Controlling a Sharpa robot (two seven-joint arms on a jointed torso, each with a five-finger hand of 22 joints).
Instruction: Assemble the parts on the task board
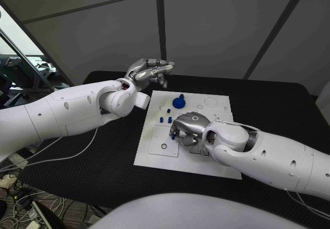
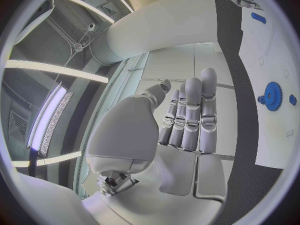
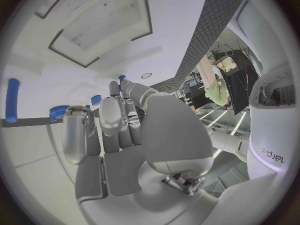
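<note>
I have the right hand [image 1: 189, 128] low over the middle of the task board [image 1: 216, 167], fingers curled toward the small blue pegs [image 1: 166, 119]; whether it holds one I cannot tell. The left hand [image 1: 148, 70] hangs spread and empty off the board's far-left corner. The blue gear [image 1: 179, 102], toward the far edge, looks light, rigid, slippery; I'd pinch its raised hub
</note>
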